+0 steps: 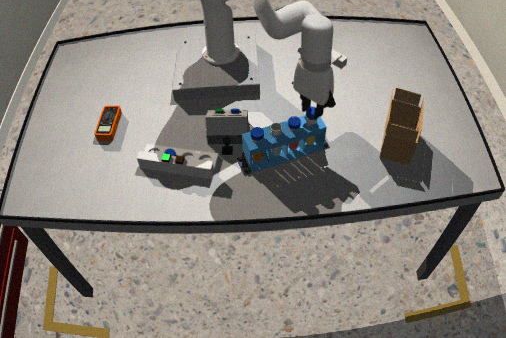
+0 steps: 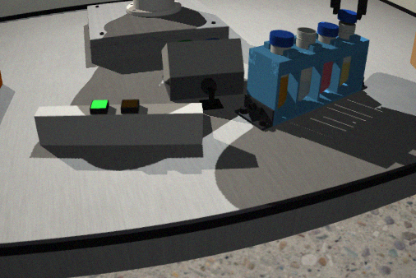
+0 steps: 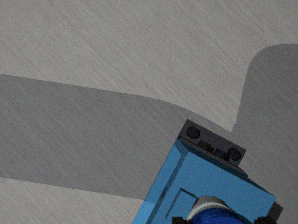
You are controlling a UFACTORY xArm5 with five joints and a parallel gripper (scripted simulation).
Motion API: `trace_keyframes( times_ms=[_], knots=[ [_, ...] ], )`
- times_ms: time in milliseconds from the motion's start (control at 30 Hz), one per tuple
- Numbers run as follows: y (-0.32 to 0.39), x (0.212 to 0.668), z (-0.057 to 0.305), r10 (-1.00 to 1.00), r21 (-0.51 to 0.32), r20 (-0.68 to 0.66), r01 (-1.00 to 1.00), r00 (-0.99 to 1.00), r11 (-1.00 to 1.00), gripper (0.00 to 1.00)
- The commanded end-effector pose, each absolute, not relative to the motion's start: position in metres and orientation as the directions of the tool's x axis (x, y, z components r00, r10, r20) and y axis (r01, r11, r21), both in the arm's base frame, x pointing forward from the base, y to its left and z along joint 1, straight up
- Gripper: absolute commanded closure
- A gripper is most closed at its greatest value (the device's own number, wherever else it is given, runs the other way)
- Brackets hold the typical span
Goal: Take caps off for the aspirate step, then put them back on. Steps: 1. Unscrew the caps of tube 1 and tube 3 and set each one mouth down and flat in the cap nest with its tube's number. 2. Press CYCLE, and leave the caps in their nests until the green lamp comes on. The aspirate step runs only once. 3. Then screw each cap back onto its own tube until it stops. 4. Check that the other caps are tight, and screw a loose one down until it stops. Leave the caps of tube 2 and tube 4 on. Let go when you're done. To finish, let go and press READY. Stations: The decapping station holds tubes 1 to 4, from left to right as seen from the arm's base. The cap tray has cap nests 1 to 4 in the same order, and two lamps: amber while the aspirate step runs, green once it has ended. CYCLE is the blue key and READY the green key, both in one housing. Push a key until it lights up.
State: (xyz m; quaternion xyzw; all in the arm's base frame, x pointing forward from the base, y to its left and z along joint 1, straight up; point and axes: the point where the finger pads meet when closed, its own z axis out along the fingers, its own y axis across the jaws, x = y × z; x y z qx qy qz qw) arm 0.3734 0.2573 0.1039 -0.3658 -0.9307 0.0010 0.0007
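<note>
Gripper [image 2: 348, 6] is clamped on a blue cap [image 2: 348, 16], round w/ flat top, sitting atop the grey tube [image 2: 346, 30] at the far-right end of the blue decapping station [image 2: 267, 76], rack's 3 o'clock end in the exterior view. 2 other tubes wear matching blue caps; 1 tube [image 2: 306, 37] stands uncapped. Cap tray [image 1: 150, 163] at 9 o'clock of rack holds 1 blue cap [image 1: 170, 152]; its green lamp [image 2: 99, 105] is lit.
</note>
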Motion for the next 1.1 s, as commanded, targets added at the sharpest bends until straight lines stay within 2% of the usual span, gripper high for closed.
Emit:
trace_keyframes(
  times_ms=[0, 1067],
  knots=[
    [0.2588, 0.3755, 0.1017, 0.681, 0.005, -0.001, 0.681, -0.732, 0.732, 1.00],
    [0.2588, 0.3755, 0.0930, 0.681, 0.005, -0.001, 0.681, -0.732, 0.732, 1.00]
  ],
)
